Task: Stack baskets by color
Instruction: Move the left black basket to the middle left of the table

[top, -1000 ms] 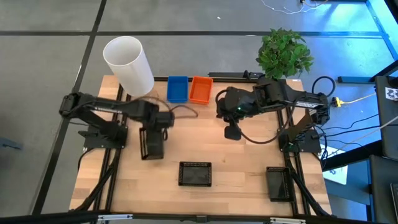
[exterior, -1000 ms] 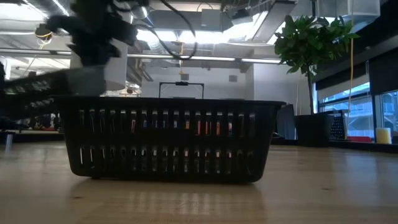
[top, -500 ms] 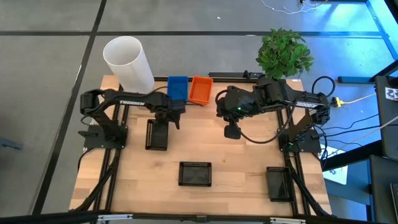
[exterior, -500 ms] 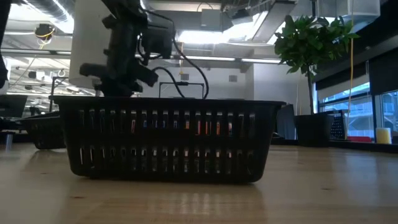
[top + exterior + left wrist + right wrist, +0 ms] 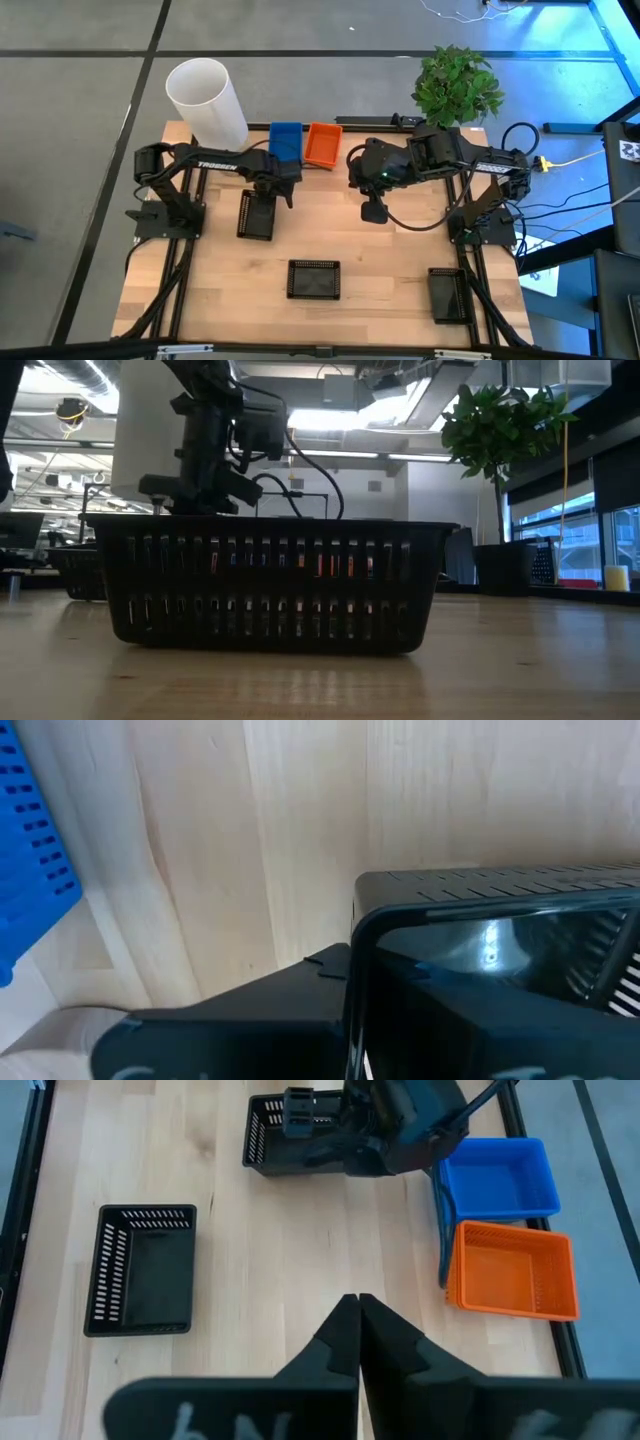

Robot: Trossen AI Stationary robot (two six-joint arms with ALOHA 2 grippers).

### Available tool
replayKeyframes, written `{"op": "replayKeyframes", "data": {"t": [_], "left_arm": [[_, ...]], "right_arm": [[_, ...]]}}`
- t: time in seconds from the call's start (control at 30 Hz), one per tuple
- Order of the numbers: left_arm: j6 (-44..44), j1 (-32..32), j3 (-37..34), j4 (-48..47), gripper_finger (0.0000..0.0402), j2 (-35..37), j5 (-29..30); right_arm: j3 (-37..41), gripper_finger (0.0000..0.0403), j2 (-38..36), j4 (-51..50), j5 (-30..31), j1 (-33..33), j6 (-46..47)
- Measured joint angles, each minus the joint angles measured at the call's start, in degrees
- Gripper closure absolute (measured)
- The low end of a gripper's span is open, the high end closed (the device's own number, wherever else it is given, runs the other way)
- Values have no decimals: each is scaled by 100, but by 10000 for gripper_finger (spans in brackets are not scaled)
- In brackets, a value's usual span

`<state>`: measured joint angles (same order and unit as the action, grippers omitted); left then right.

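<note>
Light wood-plank table [image 5: 330, 240] on a grey floor [image 5: 90, 110] crossed by dark seams. Potted green plant [image 5: 457, 85] at the table's far edge, tall white cylinder [image 5: 207, 103] at the opposite far corner. Low view: plant [image 5: 500, 420] rises w/ a dark pot; windows [image 5: 590, 540] beside it, blue-lit. Ceiling strip lights [image 5: 340, 420] and exposed ducts overhead; open workspace beyond. Cables [image 5: 580, 210] trail off one side of the table.
</note>
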<state>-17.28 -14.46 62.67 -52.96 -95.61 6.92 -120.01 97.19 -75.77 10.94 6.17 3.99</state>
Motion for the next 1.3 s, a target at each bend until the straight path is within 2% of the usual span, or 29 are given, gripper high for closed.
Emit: {"op": "replayKeyframes", "data": {"t": [0.33, 0.6, 0.97, 1.17, 1.3], "left_arm": [[44, 57, 0, -10, 401, 0, 118], [-395, 159, 0, 169, 398, 2, 48], [-379, 190, 0, 281, 326, 2, 129], [351, 188, 121, -33, 320, 2, 158], [679, 190, 526, -367, 321, 103, -96]], "right_arm": [[0, 402, 2, -2, -52, 0, 0], [0, 402, 2, -2, -207, 0, -2], [0, 402, 4, -2, -210, 0, -2], [2, 402, 4, -2, -222, 0, -9], [2, 402, 4, 17, -596, 0, -143]]}}
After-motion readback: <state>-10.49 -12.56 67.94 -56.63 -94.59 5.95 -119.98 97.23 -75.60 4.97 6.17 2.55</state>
